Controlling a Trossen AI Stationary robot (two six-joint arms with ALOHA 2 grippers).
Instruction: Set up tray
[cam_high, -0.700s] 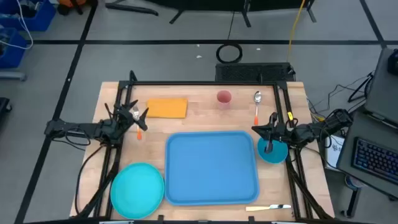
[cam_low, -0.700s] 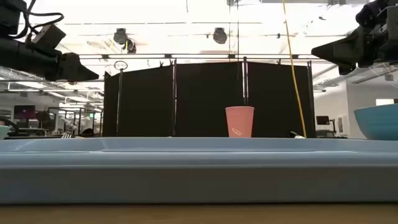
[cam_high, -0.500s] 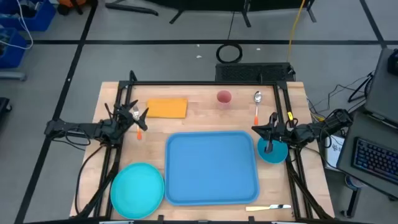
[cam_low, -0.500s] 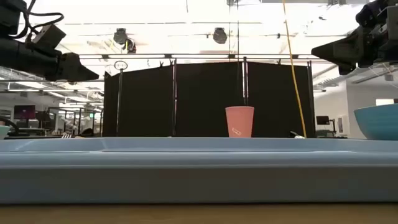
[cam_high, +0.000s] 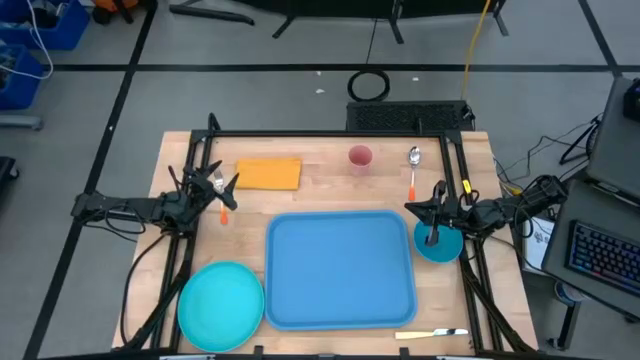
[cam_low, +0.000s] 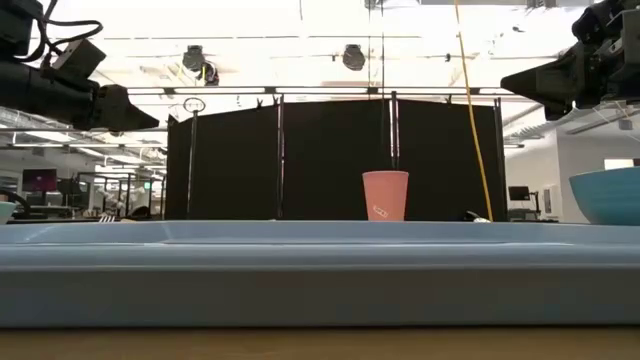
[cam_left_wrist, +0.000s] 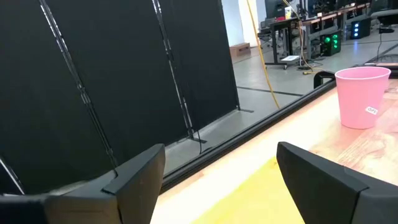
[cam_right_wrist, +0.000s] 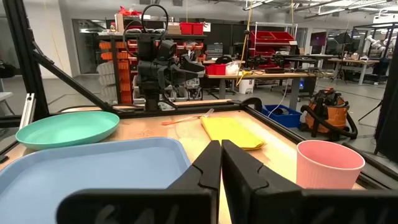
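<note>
On table, tray (cam_high: 340, 270) unmoved; left end effector (cam_high: 228, 187) stays spread wide, right end effector (cam_high: 412, 209) stays pinched closed, empty.

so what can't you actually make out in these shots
- Bowl: the inside is hidden in the high view by the right gripper above it; cut by the edge in the low view.
- Plate: a sliver at the low view's edge.
- Utensil before the tray: too small to name.
- Orange-handled item: partly under the left gripper.
</note>
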